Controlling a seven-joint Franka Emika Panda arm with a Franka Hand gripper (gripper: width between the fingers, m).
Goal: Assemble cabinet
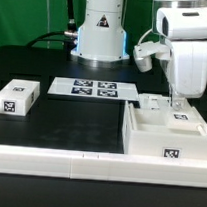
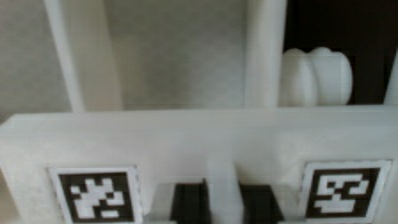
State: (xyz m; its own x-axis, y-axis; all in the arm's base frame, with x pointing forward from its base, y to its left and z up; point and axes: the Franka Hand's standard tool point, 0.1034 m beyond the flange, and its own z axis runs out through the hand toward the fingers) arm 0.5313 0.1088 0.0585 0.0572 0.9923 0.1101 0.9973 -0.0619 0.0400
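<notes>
The cabinet [image 1: 154, 141] is a large white box with tags, lying on the black table at the exterior view's right. My gripper [image 1: 175, 103] reaches straight down into its far right part. In the wrist view the cabinet's white body [image 2: 196, 140] fills the frame, with one tag on each side of my gripper [image 2: 224, 205]. The two black fingers [image 2: 185, 205] stand close together with a thin white handle between them. The fingertips are hidden. A white ribbed round part [image 2: 324, 75] shows beyond the cabinet's wall.
A small white block with tags [image 1: 17, 97] lies at the exterior view's left. The marker board [image 1: 93, 88] lies flat in front of the robot base [image 1: 101, 36]. A low white wall [image 1: 57, 164] runs along the front of the table.
</notes>
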